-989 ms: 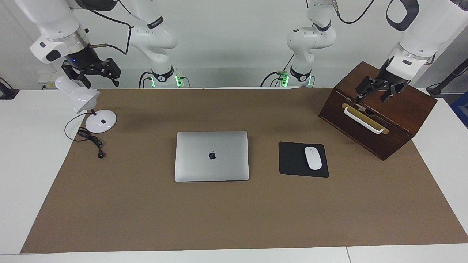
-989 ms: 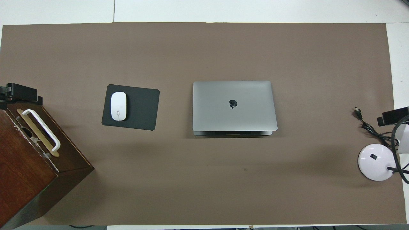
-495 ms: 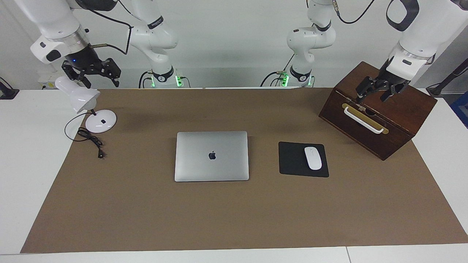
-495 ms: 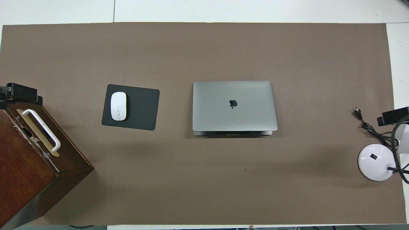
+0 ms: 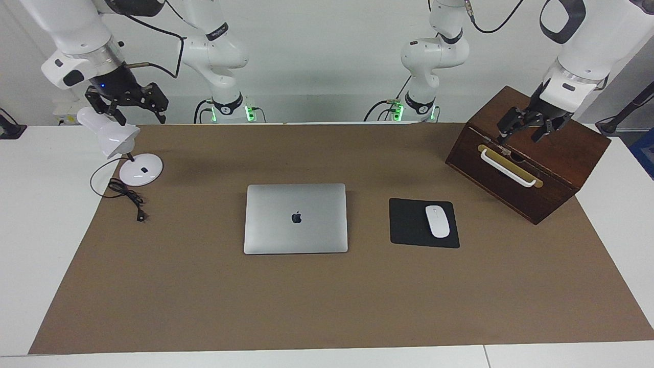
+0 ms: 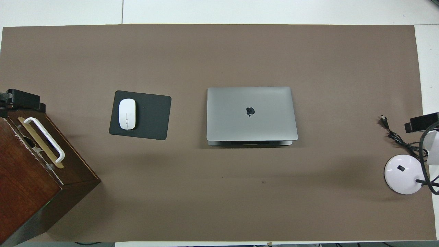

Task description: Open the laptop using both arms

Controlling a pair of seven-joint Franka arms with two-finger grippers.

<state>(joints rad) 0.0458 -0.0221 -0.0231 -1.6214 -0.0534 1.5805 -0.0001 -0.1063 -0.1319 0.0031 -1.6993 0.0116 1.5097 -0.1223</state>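
A: Where is the laptop (image 5: 296, 219) sitting?

B: It is lying shut and flat in the middle of the brown mat (image 5: 327, 301), well apart from both grippers. Its long axis is running across the table, from one arm's end toward the other. The mouse pad (image 5: 412, 223) is lying beside it toward the left arm's end.

A: And the grippers?

B: The left gripper (image 5: 523, 129) is hanging over the wooden box (image 5: 562, 153), jaws spread wide, holding nothing. The right gripper (image 5: 134, 106) is hovering over the lamp (image 5: 110, 134) at the right arm's end; its fingers are looking parted and empty too.

A: Which arm is nearer?

B: Neither by much, I am judging; the laptop is lying roughly between them, about as far from the robots as either gripper's spot. Each arm will be needing to come inward.

A: How is the laptop looking?

B: Thin, silver-grey, a dark logo centred on the lid. In the overhead view a dark seam is showing along the edge nearer the robots, probably the opening lip, so the hinge is likely facing away from them.
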